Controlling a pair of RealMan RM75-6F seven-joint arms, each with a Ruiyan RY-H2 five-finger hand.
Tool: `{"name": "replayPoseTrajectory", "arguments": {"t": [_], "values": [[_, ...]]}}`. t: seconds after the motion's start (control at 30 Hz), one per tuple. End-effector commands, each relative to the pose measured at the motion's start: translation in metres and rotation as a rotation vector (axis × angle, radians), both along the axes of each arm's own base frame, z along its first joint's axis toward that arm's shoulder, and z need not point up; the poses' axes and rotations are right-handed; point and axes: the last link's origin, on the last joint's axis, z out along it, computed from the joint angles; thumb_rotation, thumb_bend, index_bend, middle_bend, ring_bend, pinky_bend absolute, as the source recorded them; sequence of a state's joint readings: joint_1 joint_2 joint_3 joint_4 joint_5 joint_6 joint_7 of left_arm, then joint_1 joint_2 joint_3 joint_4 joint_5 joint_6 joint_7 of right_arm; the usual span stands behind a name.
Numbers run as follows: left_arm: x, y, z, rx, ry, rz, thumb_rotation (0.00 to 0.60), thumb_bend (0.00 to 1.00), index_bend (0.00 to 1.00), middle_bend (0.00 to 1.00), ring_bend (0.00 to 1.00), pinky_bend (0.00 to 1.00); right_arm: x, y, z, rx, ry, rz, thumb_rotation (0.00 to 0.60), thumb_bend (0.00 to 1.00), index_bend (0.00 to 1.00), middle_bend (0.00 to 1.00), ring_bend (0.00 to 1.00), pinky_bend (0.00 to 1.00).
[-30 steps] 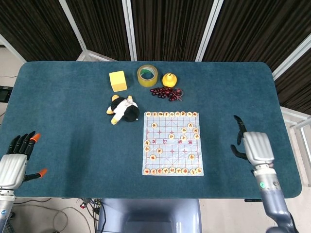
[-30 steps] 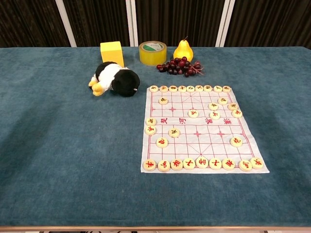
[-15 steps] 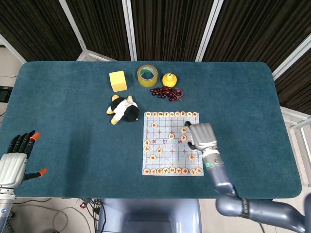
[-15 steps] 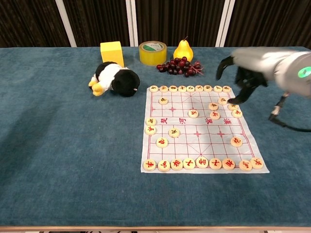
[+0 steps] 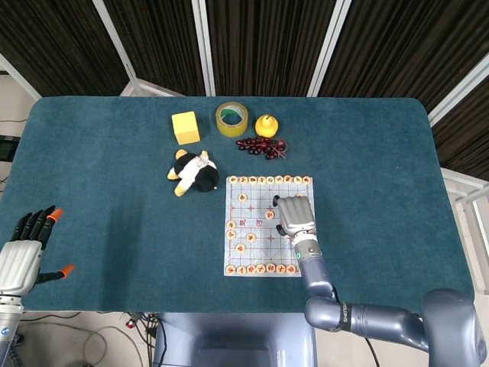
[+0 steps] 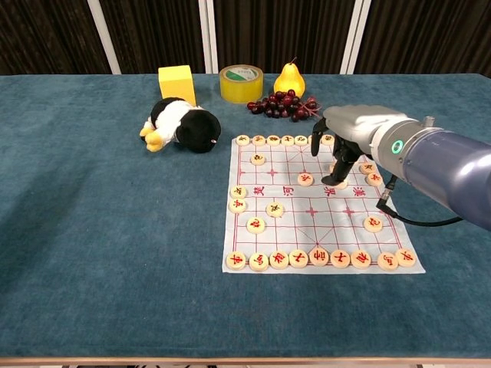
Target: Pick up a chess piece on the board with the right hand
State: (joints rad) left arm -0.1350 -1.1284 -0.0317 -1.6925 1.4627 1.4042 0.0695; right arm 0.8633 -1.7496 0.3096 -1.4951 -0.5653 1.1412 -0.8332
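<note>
A paper chess board (image 5: 256,233) (image 6: 291,230) lies at the table's middle front, with several round cream pieces along its near and far rows and scattered between. My right hand (image 5: 294,215) (image 6: 350,136) hovers over the board's far right part. Its fingers (image 6: 336,170) point down, tips at a piece (image 6: 341,185) that still lies on the board, while another finger is held apart to the left. The hand hides several pieces in the head view. My left hand (image 5: 21,256) hovers over the table's front left corner, fingers spread and empty.
Behind the board lie dark grapes (image 6: 284,106), a yellow pear (image 6: 289,78), a tape roll (image 6: 241,83) and a yellow cube (image 6: 176,82). A black-and-white plush penguin (image 6: 180,124) lies just left of the board's far corner.
My right hand has swung in from the table's right side to above the board's far right part and lowered its fingers to a piece. The left hand has not moved.
</note>
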Motion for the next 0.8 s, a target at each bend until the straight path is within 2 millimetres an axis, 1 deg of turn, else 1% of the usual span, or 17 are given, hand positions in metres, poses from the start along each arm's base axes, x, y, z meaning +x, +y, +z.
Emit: {"name": "replayPoseTrajectory", "arguments": {"t": [0.03,0.2,0.53,0.8], "values": [[0.0,0.0,0.0,-0.001,0.0,0.0,0.6,0.0,0.0,0.0,0.0,0.0,0.0,-0.001,-0.002,0.001,-0.011,-0.01,0.6,0.33,0.39,0.92,0.96,0.8],[0.0,0.0,0.0,-0.002,-0.002,0.002,0.6,0.0,0.0,0.0,0.0,0.0,-0.001,-0.002,-0.007,0.008,-0.018,-0.021,0.6,0.33,0.39,0.92,0.96,0.8],[-0.001,0.001,0.001,-0.003,-0.009,0.012,0.6,0.0,0.0,0.0,0.0,0.0,0.004,-0.008,-0.015,0.007,-0.017,-0.019,0.6,0.33,0.4,0.92,0.96,0.8],[-0.001,0.002,0.001,-0.007,-0.012,0.015,0.6,0.0,0.0,0.0,0.0,0.0,-0.002,-0.011,-0.02,0.003,-0.016,-0.043,0.6,0.33,0.41,0.92,0.96,0.8]]}}
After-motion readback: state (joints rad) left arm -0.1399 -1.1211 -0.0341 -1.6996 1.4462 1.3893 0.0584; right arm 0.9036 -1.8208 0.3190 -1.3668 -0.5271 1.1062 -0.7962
